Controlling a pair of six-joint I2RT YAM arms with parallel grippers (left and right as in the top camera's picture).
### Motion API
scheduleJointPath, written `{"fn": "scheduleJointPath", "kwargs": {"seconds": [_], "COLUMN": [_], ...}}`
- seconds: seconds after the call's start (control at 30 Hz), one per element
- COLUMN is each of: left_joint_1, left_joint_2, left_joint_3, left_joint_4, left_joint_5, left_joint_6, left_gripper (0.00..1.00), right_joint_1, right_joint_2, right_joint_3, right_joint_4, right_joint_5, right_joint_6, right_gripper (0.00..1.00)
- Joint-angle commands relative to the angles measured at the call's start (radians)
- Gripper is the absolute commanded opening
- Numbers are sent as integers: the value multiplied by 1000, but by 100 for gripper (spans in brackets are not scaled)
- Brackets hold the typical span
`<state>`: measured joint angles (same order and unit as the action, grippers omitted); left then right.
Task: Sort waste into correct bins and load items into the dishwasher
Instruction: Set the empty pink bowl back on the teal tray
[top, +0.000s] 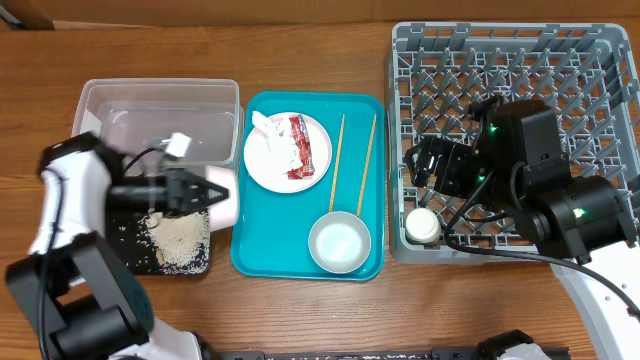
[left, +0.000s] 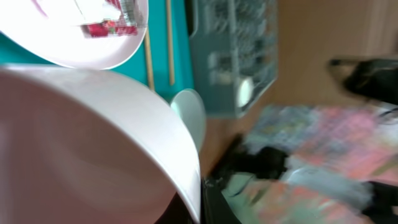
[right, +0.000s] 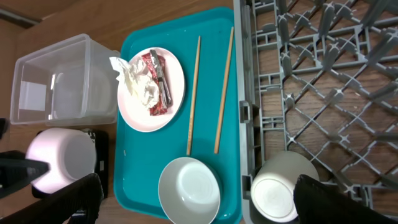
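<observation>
Left tool (top: 198, 189) grips pink bowl (top: 226, 196) at black tray (top: 124, 242) edge

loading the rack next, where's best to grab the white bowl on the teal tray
Pinch the rim of the round white bowl from straight above, one finger inside, one outside: it sits upright, mouth open. Avoid the side nearest the thin wooden chopsticks.

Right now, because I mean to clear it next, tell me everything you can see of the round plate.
The plate is round, pale pinkish-white and smooth, with a shallow rim. It lies flat in the upper left part of the teal tray, as the overhead view shows it. A crumpled white tissue and a red foil wrapper lie on it. The chopsticks lie beside it, apart.
</observation>
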<state>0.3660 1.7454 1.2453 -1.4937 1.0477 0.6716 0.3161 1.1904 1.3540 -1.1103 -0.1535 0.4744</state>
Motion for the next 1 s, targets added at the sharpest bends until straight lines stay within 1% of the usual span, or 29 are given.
{"fn": "scheduleJointPath", "kwargs": {"seconds": [0.0,0.07,0.13,0.2,0.27,0.33,0.43,0.5,0.53,0.6,0.63,0.67,0.7,0.77,0.83,0.9,0.97], "left_joint_1": [-199,-318,-431,-545,-642,-727,-816,-850,-863,-871,-869,-855,-842,-791,-741,-690,-651], "left_joint_2": [-74,-78,-78,-77,-76,-69,-60,-61,-60,-61,-61,-61,-61,-61,-61,-58,-44], "left_joint_3": [20,19,12,-6,-27,-39,-41,-41,-41,-39,-31,-10,10,65,97,103,103], "left_joint_4": [153,227,289,350,399,415,406,399,398,399,399,400,406,443,516,615,700], "left_joint_5": [-325,-499,-632,-743,-850,-978,-1089,-1115,-1116,-1115,-1115,-1121,-1127,-1126,-1126,-1126,-1102], "left_joint_6": [-477,-667,-805,-924,-1025,-1145,-1254,-1291,-1297,-1297,-1296,-1295,-1291,-1255,-1205,-1154,-1145], "left_gripper": [4,4,4,4,4,7,11,15,19,34,41,53,61,72,77,77,77], "right_joint_1": [5,5,5,5,5,5,5,5,5,5,5,5,5,5,5,5,5], "right_joint_2": [-2,-2,-2,-2,-2,-2,-2,-2,-2,-2,-2,-2,-2,-2,-2,-2,-2], "right_joint_3": [6,6,6,6,6,6,6,6,6,6,6,6,6,6,6,4,-3], "right_joint_4": [25,44,55,55,55,55,55,55,54,50,49,46,42,33,24,21,22], "right_joint_5": [-24,-90,-148,-158,-159,-158,-158,-158,-158,-158,-158,-158,-158,-158,-158,-158,-158], "right_joint_6": [-21,-84,-131,-142,-142,-142,-142,-142,-142,-138,-138,-138,-138,-138,-138,-138,-138], "right_gripper": [100,100,100,100,100,100,100,100,100,100,100,100,100,100,100,100,100]}}
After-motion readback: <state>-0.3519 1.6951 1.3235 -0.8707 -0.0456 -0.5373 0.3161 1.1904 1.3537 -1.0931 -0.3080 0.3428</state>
